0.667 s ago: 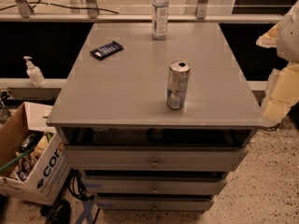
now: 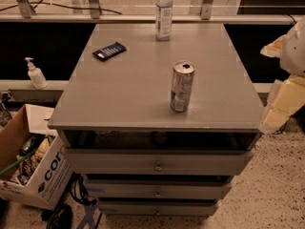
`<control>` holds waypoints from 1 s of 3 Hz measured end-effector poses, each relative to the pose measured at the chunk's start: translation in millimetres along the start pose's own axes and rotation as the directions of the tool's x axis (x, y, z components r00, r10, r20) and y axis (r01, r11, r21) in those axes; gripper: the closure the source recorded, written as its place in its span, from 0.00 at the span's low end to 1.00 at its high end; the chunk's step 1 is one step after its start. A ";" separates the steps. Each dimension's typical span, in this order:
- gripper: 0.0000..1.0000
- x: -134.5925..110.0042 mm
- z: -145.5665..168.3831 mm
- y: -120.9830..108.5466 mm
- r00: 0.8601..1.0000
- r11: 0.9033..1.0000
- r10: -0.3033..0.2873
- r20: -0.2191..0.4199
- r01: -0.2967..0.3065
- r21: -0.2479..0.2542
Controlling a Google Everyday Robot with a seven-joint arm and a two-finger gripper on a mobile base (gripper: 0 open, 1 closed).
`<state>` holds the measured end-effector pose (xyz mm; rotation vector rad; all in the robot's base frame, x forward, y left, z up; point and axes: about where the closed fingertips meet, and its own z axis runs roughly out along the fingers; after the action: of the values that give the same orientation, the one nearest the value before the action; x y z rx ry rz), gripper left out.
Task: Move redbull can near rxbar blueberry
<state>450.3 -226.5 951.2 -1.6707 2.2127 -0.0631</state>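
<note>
The redbull can (image 2: 182, 87) stands upright on the grey cabinet top (image 2: 133, 89), right of middle and toward the front edge. The rxbar blueberry (image 2: 109, 51), a flat dark navy wrapper, lies at the back left of the top, well apart from the can. My gripper (image 2: 282, 104) shows as cream-coloured parts at the right edge of the view, off the cabinet's right side, level with the can and not touching anything.
A clear plastic bottle with a white cap (image 2: 164, 14) stands at the back middle of the top. A pump bottle (image 2: 35, 74) sits on a ledge at the left. An open cardboard box (image 2: 28, 166) stands on the floor at the lower left. Drawers (image 2: 157, 163) face the front.
</note>
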 end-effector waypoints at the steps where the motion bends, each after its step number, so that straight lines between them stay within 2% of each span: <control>1: 0.00 -1.4 28.0 -7.1 0.992 0.998 0.054 0.110 -0.051 -0.028; 2: 0.00 -19.2 54.9 -9.3 0.957 0.993 0.106 0.269 -0.088 -0.080; 3: 0.00 -48.5 73.4 -14.0 0.898 0.989 0.130 0.420 -0.086 -0.121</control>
<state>497.4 -171.8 899.0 -1.4359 1.9881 0.4130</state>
